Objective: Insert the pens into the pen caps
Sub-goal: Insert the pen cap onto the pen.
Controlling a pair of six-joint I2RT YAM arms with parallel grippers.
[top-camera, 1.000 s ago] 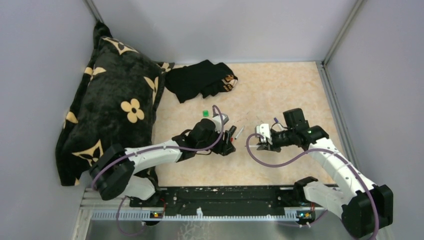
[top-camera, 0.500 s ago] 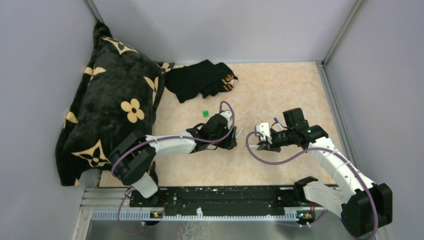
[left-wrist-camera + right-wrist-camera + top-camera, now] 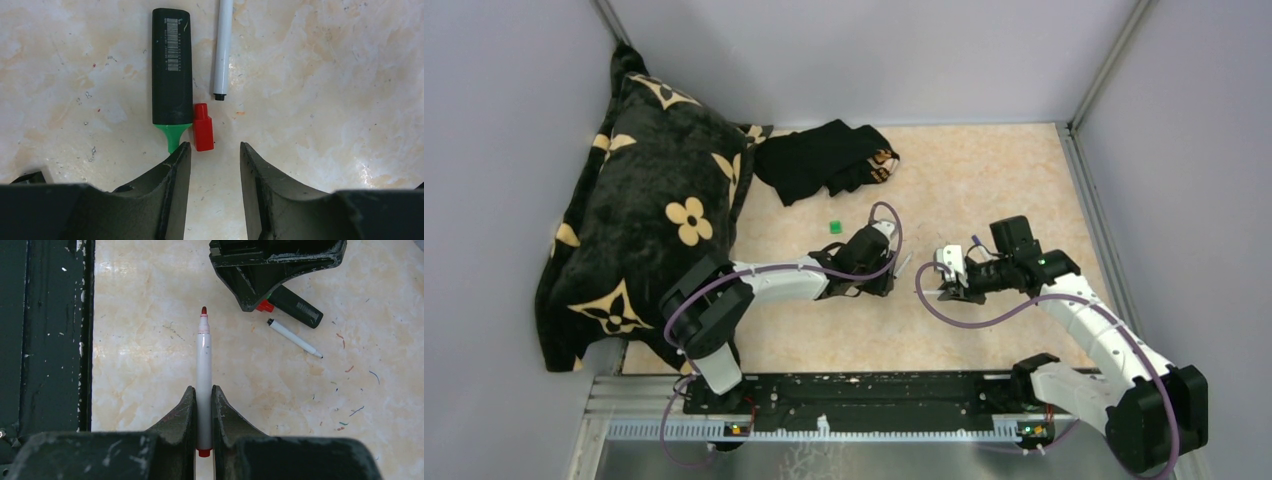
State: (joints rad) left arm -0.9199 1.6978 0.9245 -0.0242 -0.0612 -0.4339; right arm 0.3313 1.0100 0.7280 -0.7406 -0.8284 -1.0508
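Bright, even light; the black marker (image 3: 172, 70) sits sharp, barely any shadow beside it, pale glare well right of it.

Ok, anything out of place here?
A black flowered cushion and black cloth crowd the table's left and far edge, unrelated to the task; the green cap lies alone, away from the uncapped highlighter.

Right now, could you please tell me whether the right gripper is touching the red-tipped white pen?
Touching. The right wrist view shows the red-tipped white pen pinched between the jaws of the right gripper, both pressing its barrel with no gap.
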